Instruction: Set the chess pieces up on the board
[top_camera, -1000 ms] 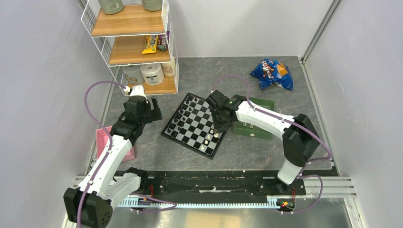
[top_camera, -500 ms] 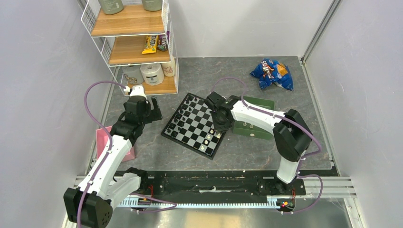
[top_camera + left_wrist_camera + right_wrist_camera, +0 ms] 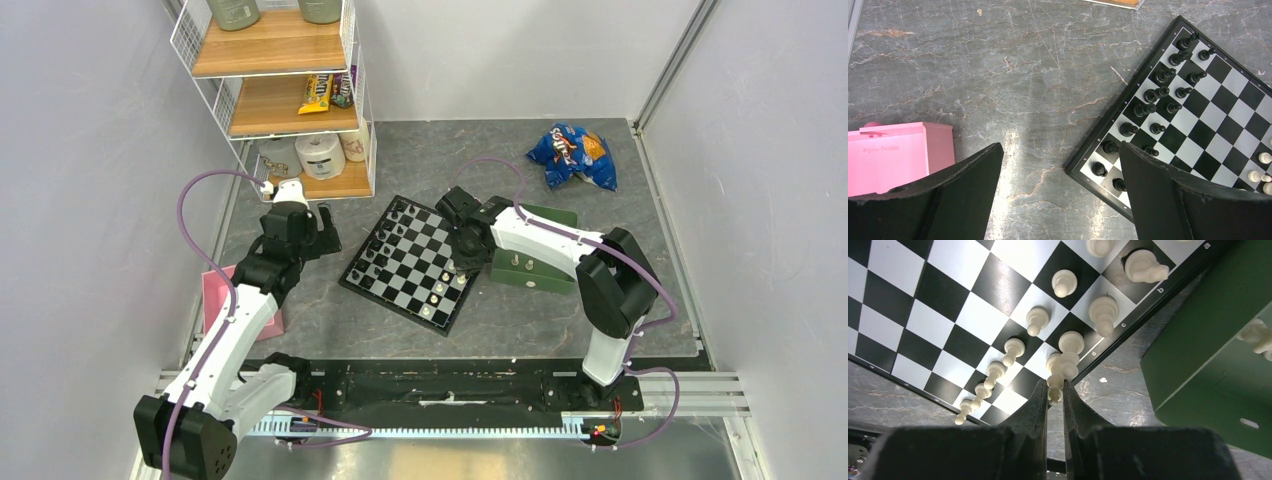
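Top view: square black-and-white chequered chessboard with black border [image 3: 405, 262] lies turned diamond-wise mid-desk, between the arms. Right hand [image 3: 462, 268] is low over its right edge. Left hand [image 3: 322, 236] is off the board to the left, over the grey marbled desk [image 3: 420, 160]. Dark green rectangular tray [image 3: 545, 270] sits just beside the board's right side. White wire rack with wooden shelves [image 3: 280, 90] back left, crumpled blue snack bag [image 3: 572, 155] back right. Neither grip is readable from up here.

Right wrist view settles the right one: hand clenched, black fingers [image 3: 1035, 410] nearly together, grasping the top of one cream-white chess piece [image 3: 1064, 365]. That piece is at the board's outer row by the border, in line with other cream-white back-row pieces [image 3: 1103, 312]. Cannot tell if its base touches the square. A line of cream-white pawns [image 3: 1012, 350] runs along the next row inward. More cream-white figures [image 3: 1258, 335] show in the tray, well apart from the hand.

Left wrist view only: left hand released, its two black fingers [image 3: 968, 190] wide apart over bare desk, nothing between them. Pink plastic box [image 3: 893, 155] on its left. Small black chess figures [image 3: 1148, 95] stand in two rows on the board's near side, apart from this hand.
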Robot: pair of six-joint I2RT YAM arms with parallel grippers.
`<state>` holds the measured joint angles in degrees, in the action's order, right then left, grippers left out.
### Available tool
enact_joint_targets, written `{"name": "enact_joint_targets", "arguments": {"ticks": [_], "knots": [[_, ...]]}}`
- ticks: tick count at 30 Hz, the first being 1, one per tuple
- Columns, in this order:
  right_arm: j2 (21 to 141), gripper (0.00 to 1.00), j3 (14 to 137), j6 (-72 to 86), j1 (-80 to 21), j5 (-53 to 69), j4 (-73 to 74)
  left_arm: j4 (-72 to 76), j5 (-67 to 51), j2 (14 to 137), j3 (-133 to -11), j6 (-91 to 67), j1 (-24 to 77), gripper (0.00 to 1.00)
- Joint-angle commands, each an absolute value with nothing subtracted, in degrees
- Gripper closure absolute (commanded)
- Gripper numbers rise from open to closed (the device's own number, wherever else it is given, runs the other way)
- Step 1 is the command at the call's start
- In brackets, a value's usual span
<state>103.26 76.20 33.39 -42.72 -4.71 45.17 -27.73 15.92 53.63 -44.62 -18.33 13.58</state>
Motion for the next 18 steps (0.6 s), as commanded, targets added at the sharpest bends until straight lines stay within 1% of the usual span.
{"name": "enact_joint_targets", "arguments": {"ticks": [1, 12, 18], "knots": [[103.82, 0.91, 77.35, 33.02, -42.8, -3.02, 43.34, -27.06, 15.79, 53.08, -45.64, -17.71, 13.36, 0.06], [104.95, 0.91, 77.08, 33.22, -42.78, -3.26, 43.35, -27.07, 15.93, 53.17, -45.62, -17.75, 13.36, 0.06], [104.82, 0.88, 76.82, 33.13, -42.8, -3.09, 43.76, -27.07, 15.83, 53.26, -45.62, -17.75, 13.36, 0.06]]}}
